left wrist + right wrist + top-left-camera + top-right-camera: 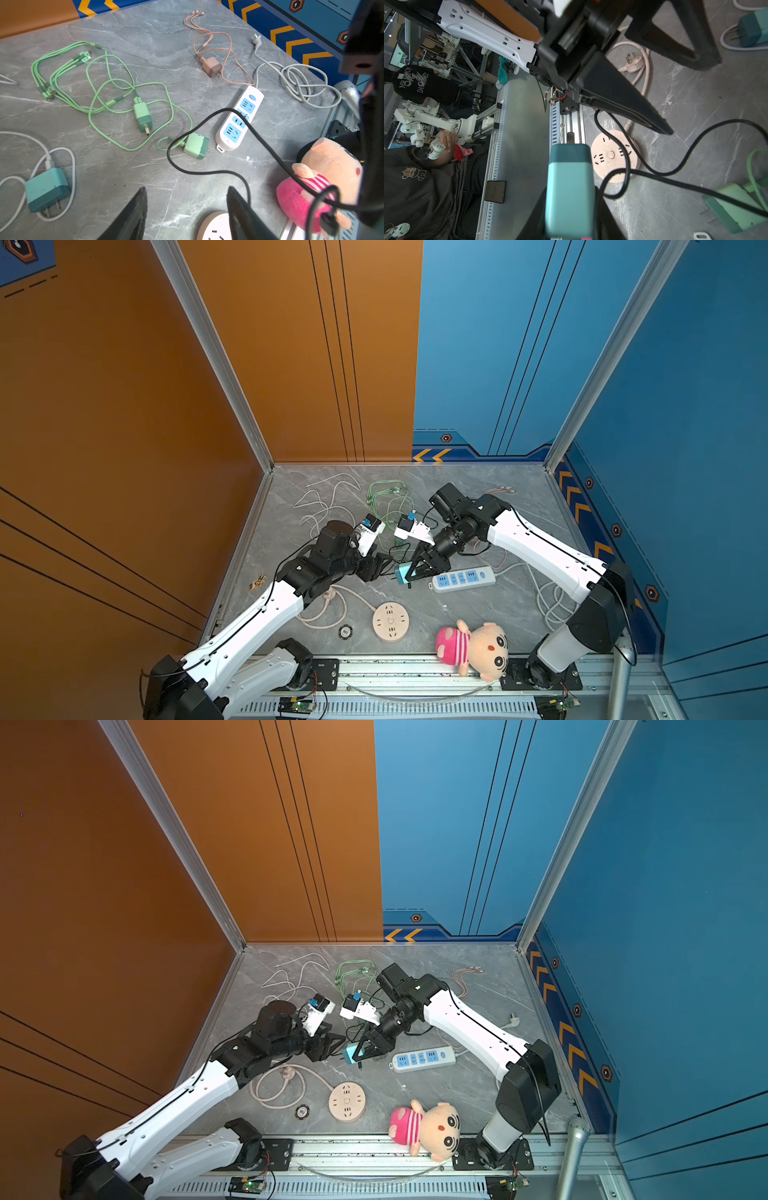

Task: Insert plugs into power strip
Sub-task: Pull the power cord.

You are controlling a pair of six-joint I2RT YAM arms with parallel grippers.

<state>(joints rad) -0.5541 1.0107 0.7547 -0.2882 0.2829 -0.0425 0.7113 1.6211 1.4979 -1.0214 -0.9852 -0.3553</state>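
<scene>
A grey marble-patterned tabletop fills a booth with orange and blue walls. The right gripper is clenched on a teal-blue cube-shaped plastic plug, which appears lifted near the table's middle. The long white plastic power strip with blue socket faces lies just beside it at 3 o'clock in both top views. The left gripper stands released and empty at the plug's 9 o'clock.

The prongs seem to point away from the strip. The wrist likely needs turning until they face straight down over a two-slot socket, followed by a square press. The strip looks light and may skid, so the free gripper could pin its end. A looping black cable near the strip could snag.

A second teal-blue plug, two mint green plugs and a pale pink plug lie loose.

No brand is legible on the plug, the strip, or the round beige socket hub at the strip's 7 o'clock. White lettering on a black shirt beyond the table seems to read "MR" and "DA MONEY".
</scene>
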